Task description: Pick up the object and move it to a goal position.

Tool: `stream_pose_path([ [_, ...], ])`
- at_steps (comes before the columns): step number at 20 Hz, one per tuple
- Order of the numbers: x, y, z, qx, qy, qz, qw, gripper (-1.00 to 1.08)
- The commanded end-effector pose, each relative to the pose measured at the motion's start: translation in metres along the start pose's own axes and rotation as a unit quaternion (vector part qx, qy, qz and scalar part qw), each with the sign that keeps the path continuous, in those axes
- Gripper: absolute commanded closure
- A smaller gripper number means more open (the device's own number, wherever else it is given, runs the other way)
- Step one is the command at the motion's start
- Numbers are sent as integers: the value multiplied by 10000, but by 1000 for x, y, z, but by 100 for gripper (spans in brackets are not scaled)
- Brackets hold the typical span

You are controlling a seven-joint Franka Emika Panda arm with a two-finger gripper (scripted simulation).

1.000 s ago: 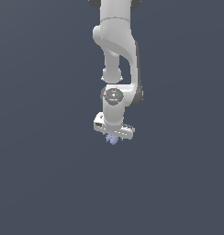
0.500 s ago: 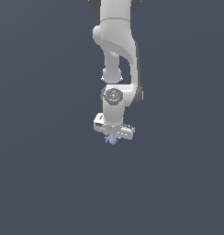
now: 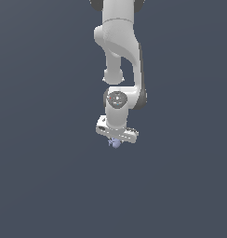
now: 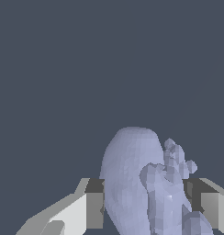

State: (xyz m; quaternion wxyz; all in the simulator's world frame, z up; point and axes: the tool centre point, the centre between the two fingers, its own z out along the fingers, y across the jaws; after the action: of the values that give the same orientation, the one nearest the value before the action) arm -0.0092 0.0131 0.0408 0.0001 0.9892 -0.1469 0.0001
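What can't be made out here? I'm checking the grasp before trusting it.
- Exterior view: the object is too small to show its shape; the pincer fingers are hidden under the hand.
- Wrist view: the object is cut off by the frame edge; it covers the contact with the finger pads.
- Goal position: unmarked in either view.

Flat, even simulator lighting, sharp throughout, soft shading on the arm (image 3: 119,56), no glare.

Plain, featureless dark slate-grey backdrop (image 3: 41,186)
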Motion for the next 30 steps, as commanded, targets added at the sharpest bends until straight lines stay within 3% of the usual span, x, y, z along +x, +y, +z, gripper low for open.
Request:
stream_pose_path([
  [1, 5, -7, -1, 1, 1, -3, 10000, 108],
  [21, 72, -102, -13, 1, 1, -3, 10000, 108],
  [30, 92, -128, -16, 1, 1, -3, 10000, 108],
])
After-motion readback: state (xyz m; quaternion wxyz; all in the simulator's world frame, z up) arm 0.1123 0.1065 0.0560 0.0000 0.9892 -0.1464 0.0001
